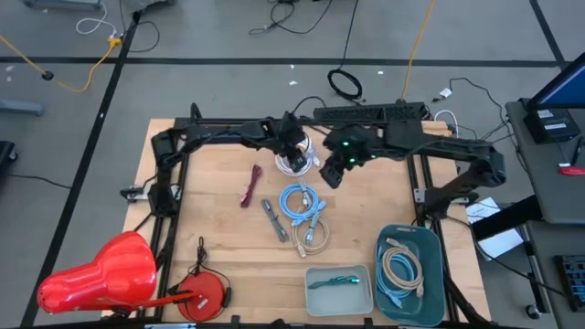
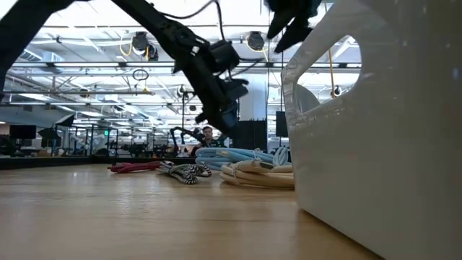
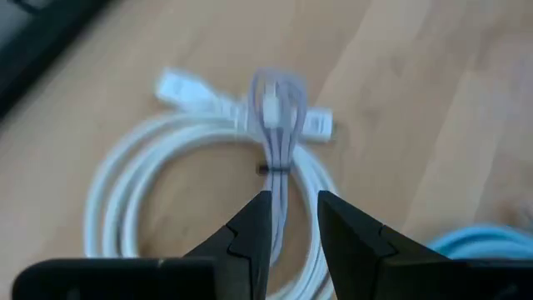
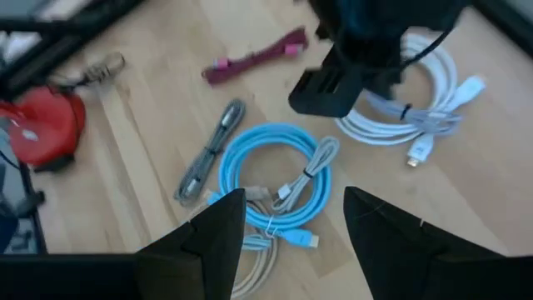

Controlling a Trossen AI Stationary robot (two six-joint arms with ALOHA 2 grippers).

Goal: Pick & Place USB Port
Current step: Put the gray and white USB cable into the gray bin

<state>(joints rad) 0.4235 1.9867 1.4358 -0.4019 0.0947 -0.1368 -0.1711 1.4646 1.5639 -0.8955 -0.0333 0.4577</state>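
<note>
A white coiled cable [image 1: 294, 163] lies flat on the wooden table near its far edge; a tied bundle [image 3: 279, 158] crosses the coil. My left gripper [image 3: 296, 225] hangs just above it, open by a narrow gap, with the bundle running into the gap between the fingertips; I cannot tell whether they touch it. My right gripper [image 4: 291, 242] is open and raised over the table's middle, right of the white coil. Below it lie a blue coil [image 4: 275, 175], a grey braided cable [image 4: 208, 158] and a maroon cable [image 4: 254, 58].
A beige cable [image 1: 313, 236] lies near the blue coil. A white tray [image 1: 338, 288] holding a teal cable and a teal bin [image 1: 437, 239] holding coiled cables stand at the near right. Red objects [image 1: 101, 274] sit at the near left corner.
</note>
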